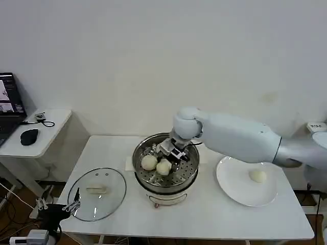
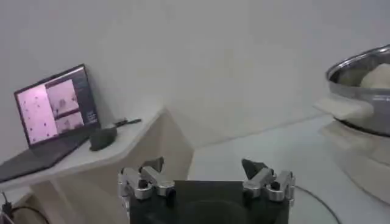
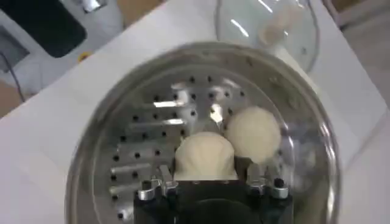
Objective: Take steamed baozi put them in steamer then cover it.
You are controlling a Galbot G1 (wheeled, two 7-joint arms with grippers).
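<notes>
The steamer [image 1: 166,185] stands mid-table, its perforated tray [image 3: 146,128] showing. Two steamed baozi lie inside, one [image 1: 148,162] farther from the arm and one [image 1: 163,167] right at my right gripper [image 1: 171,153]. In the right wrist view that nearer baozi [image 3: 206,157] rests on the tray between the spread fingers of the open right gripper [image 3: 210,176], beside the other baozi [image 3: 253,134]. A third baozi [image 1: 258,176] sits on the white plate [image 1: 235,184]. The glass cover [image 1: 97,193] lies flat left of the steamer. My left gripper [image 1: 73,205] hangs open and empty off the table's front left corner.
A low side table at the far left carries a laptop [image 1: 10,107] and a mouse [image 1: 29,136]. The left wrist view has the steamer [image 2: 359,91] off to one side and bare tabletop ahead. A white wall stands behind the table.
</notes>
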